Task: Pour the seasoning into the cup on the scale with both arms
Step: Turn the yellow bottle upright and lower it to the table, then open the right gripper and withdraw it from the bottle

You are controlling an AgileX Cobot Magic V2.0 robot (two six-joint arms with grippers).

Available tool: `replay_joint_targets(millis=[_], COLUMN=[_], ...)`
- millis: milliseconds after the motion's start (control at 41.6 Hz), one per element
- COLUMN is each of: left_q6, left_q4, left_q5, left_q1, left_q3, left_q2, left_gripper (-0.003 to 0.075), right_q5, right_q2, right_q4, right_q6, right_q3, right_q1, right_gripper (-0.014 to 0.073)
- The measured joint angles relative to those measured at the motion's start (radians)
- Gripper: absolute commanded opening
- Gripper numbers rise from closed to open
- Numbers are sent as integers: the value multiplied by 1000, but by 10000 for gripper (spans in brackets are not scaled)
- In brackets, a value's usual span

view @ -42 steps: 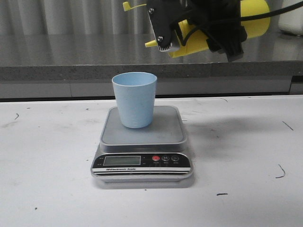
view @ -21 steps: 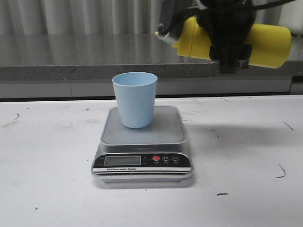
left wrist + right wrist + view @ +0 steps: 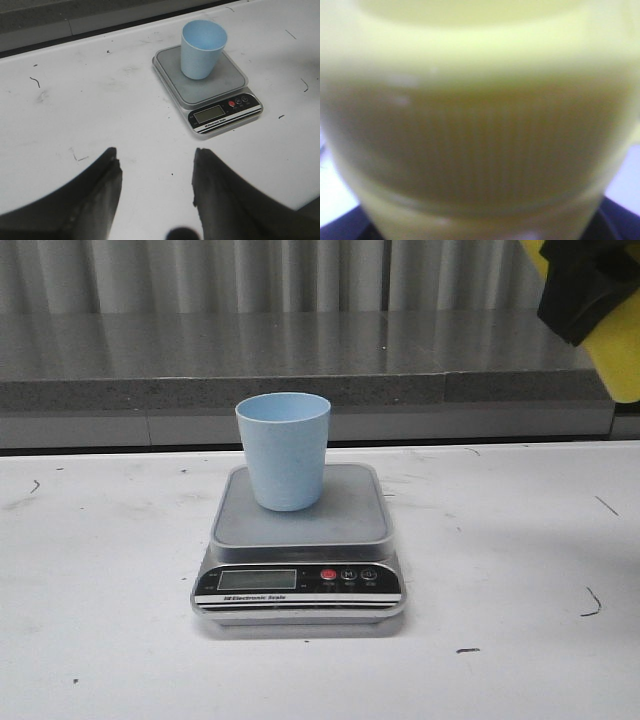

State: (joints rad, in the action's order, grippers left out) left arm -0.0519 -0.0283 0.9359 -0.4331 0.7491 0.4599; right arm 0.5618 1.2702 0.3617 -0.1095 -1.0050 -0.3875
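Note:
The pale blue cup stands upright on the grey platform of the scale in the middle of the table; no contents show inside it. Both also show in the left wrist view, the cup on the scale. My right gripper is at the top right corner of the front view, shut on the yellow seasoning bottle, high and to the right of the cup. The bottle fills the right wrist view, blurred. My left gripper is open and empty over bare table, apart from the scale.
A grey counter ledge runs along the back of the white table. Small dark marks dot the tabletop. The left arm is out of the front view.
My right gripper has carried the bottle from above the cup to the right and up, to the frame's corner. The cup and scale have not moved.

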Motion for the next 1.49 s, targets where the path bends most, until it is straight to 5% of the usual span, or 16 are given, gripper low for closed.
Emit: replay_joint_targets(millis=[337,553,986,1490], left_q6=[0,0,0,0], left_q4=[0,0,0,0], left_q5=[0,0,0,0], left_q1=[0,0,0,0], left_q3=[0,0,0,0], left_q2=[0,0,0,0], left_gripper=[334,334,334,334], right_q5=[-577,-867,-1289,-1562], right_q2=[-34,76,353,581], right_q4=[4,-36,-78,-217], right_q6=[-121,-122,-66,47], right_q3=[368,430,432,420], right_q1=[43,91,164,172], right_gripper=[295,290,290,293])
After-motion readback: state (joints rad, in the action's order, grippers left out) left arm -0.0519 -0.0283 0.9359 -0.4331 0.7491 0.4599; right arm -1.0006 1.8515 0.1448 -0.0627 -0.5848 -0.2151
